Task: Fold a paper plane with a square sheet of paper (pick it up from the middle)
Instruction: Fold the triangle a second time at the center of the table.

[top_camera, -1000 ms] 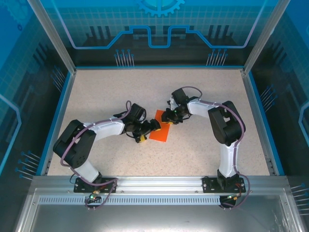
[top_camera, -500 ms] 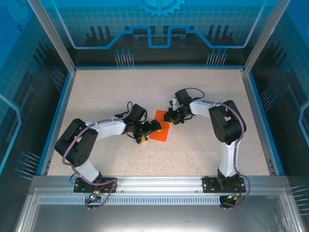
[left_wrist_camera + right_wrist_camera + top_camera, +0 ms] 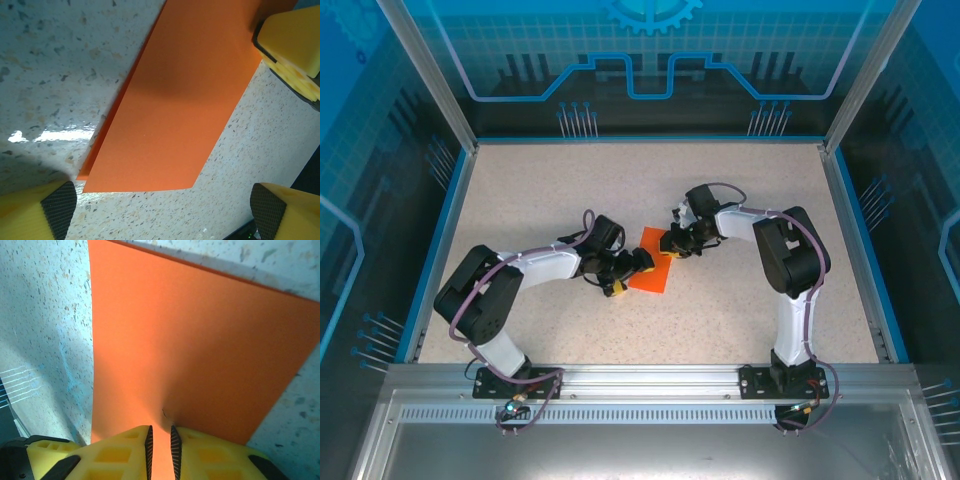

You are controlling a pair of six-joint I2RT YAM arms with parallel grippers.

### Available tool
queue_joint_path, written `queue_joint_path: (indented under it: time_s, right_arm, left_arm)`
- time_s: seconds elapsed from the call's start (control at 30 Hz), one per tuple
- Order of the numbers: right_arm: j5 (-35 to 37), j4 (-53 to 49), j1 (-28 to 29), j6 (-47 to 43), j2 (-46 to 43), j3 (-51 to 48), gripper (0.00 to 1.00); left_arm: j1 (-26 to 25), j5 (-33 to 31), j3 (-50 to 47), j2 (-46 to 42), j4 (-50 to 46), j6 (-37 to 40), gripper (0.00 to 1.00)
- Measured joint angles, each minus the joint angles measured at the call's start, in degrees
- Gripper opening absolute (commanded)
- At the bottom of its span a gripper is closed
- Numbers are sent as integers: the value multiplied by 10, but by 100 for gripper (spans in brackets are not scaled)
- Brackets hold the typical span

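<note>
paper [image 3: 190, 350]: orange sheet, flat on the speckled table [image 3: 45, 60], running on beneath the right jaws
right gripper [image 3: 160, 432]: closing on the sheet's face, tips still slightly apart, tiny crease right at the tips
left gripper [image 3: 160, 207]: jaws wide apart, gripping nothing, paper's corner sits just ahead between them

The table [image 3: 740, 180] is a speckled beige slab, glossy enough to throw a white glint [image 3: 55, 135] (seen in the left wrist view). A blue rim [image 3: 440, 245] borders its left, far and right edges. Translucent blue panels [image 3: 650, 60] printed with grid and circuit lines wall in the far side and both flanks, held by slanted aluminium posts [image 3: 427, 75] at the far corners. A metal rail [image 3: 650, 382] runs along the near edge
</note>
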Motion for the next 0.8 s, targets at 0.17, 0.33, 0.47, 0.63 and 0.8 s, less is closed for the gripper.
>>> queue_joint_path:
  time_s: [0.17,0.33,0.47,0.63,0.8]
  right_arm:
    - [-6,1,-2,0,2,0,21]
    - [-7,1,-2,0,2,0,21]
    - [-7,1,-3,0,3,0,20]
    - [-9,1,-3,0,3,0,20]
    - [-9,1,-4,0,3,0,20]
  left_arm:
    - [0,0,3,0,8,0,92]
    - [0,0,3,1,13,0,92]
    - [0,0,3,1,13,0,92]
    - [0,0,3,2,15,-1,89]
    - [0,7,3,2,40,-2,81]
